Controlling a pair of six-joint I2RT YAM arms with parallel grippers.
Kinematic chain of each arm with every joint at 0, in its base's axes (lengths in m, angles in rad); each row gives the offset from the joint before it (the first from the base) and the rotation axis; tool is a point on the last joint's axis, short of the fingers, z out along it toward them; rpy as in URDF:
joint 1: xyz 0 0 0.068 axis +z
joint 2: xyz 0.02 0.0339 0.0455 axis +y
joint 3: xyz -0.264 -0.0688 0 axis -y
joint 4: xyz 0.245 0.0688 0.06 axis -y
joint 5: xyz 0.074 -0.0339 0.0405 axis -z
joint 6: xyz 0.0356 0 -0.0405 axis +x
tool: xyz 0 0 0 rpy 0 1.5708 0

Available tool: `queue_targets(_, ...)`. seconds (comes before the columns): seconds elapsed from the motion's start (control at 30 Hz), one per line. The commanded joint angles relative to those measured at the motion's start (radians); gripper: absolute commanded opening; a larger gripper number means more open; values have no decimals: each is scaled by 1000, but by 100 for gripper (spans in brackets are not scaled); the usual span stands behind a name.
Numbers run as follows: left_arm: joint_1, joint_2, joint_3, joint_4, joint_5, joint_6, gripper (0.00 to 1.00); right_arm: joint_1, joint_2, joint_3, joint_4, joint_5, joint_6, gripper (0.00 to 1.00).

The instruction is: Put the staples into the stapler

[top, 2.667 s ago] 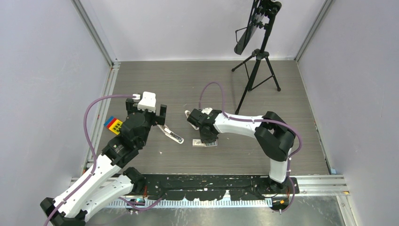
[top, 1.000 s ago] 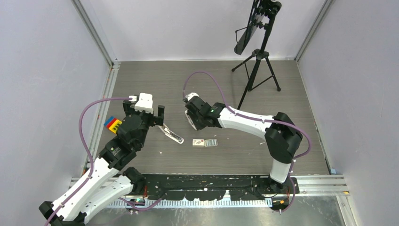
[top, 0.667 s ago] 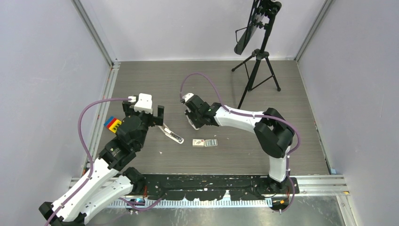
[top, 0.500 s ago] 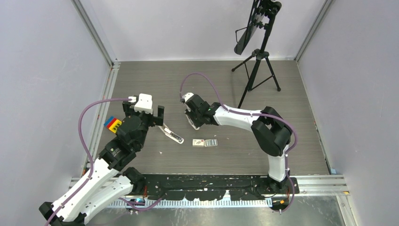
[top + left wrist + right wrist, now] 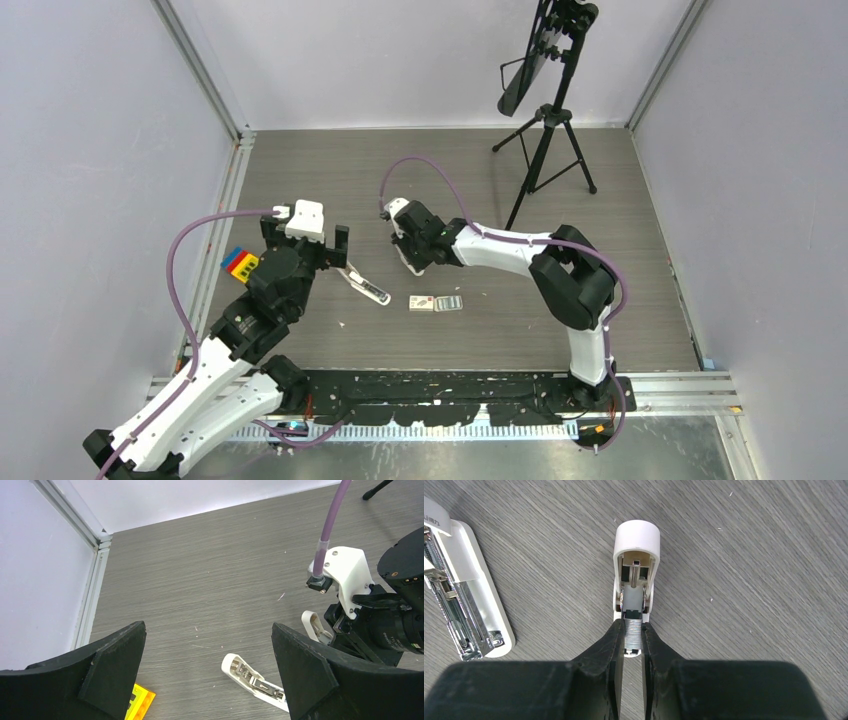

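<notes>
My right gripper (image 5: 633,630) is shut on a short silvery strip of staples (image 5: 633,639). It holds the strip at the near end of a short, stubby white stapler part (image 5: 636,565) lying open on the table. The longer white stapler (image 5: 466,595), with its silver channel showing, lies to the left of it. From above, the right gripper (image 5: 410,255) sits behind that stapler (image 5: 365,287) and the small white staples box (image 5: 436,303). My left gripper (image 5: 210,672) hangs wide open and empty above the stapler (image 5: 255,681).
A black tripod (image 5: 545,150) with a tilted panel stands at the back right. A yellow, red and blue block (image 5: 240,265) lies by the left rail (image 5: 225,200), partly under the left arm. Grey walls close three sides.
The right gripper has left the staples box and moved up-left over the short white part, carrying the strip. In the last second it only edged a little left. The left arm stays put.
</notes>
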Motion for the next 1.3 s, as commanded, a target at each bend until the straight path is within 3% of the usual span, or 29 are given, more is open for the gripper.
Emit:
queue_targets(0.0,0,-13,-1,64,2,14,99,-6,3,4,51,-13,-13,17)
queue_targets(1.27,-1,-13,-2,64,15,11,99,-15,11,-9,64,-40,11,17)
